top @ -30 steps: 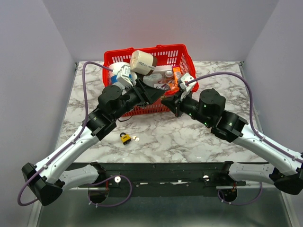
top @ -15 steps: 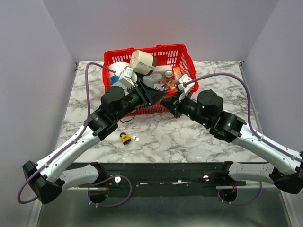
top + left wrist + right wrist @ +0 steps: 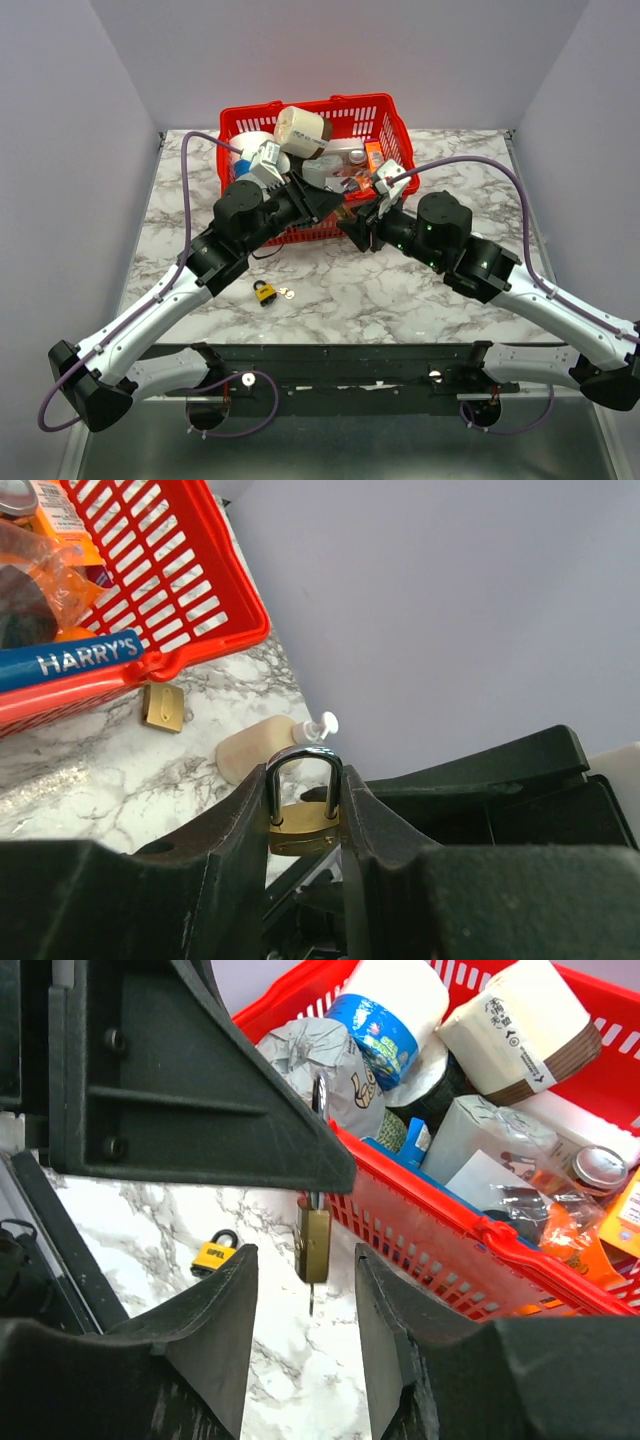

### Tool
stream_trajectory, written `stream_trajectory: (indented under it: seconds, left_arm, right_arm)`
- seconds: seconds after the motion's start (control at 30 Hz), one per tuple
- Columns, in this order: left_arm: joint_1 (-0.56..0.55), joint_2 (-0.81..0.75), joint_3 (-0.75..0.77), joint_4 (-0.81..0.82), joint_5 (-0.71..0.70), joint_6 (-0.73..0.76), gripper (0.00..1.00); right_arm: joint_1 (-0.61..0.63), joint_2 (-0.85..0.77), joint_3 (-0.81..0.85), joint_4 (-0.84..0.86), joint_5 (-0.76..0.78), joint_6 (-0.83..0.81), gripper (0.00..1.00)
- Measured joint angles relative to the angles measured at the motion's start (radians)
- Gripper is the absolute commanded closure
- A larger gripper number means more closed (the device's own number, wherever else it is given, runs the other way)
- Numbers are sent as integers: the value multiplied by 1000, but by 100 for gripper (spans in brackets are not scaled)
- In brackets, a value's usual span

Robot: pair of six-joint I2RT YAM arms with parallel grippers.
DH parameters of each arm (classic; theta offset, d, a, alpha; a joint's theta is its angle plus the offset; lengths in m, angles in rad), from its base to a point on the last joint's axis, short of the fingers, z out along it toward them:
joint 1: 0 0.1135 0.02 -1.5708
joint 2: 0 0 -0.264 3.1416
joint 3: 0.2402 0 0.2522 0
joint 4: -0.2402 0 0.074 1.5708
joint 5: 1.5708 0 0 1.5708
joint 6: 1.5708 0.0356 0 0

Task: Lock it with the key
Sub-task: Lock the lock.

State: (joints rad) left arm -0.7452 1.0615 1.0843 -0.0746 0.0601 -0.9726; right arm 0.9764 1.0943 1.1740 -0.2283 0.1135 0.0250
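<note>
One yellow padlock (image 3: pixel 264 292), two brass padlocks (image 3: pixel 312 1243), one red basket (image 3: pixel 375 108), two arms (image 3: pixel 170 300) (image 3: pixel 520 285)

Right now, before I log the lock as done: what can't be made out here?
- Right wrist: brass padlock shackle partly behind left pincer; sliver under its body too thin to call a key.
- Left wrist: keyhole end sunk between the pincer's fingers.
- Top view: padlock small and blurred between the pincers.

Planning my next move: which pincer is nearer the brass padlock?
Left. The left pincer clamps the shackle of the brass padlock; the right pincer stands open around its body, not touching.
</note>
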Motion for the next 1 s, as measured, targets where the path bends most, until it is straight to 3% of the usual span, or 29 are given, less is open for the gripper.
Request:
stream_trajectory:
  seconds: [0.17,0.67,0.87,1.0]
  left_arm:
    - [26,-20,0,-4,12,15,100]
    - [31,-37,-21,24,84,-1,100]
    - [31,-31,-21,29,85,-19,100]
    - [31,-27,-21,27,84,-26,100]
  right_arm:
    - [-8,-32,0,-35,-29,1,61]
    - [-47,-50,0,-88,-181,1,69]
    - [-47,-24,0,-87,-189,-8,79]
    - [-47,-5,0,-87,-158,-29,78]
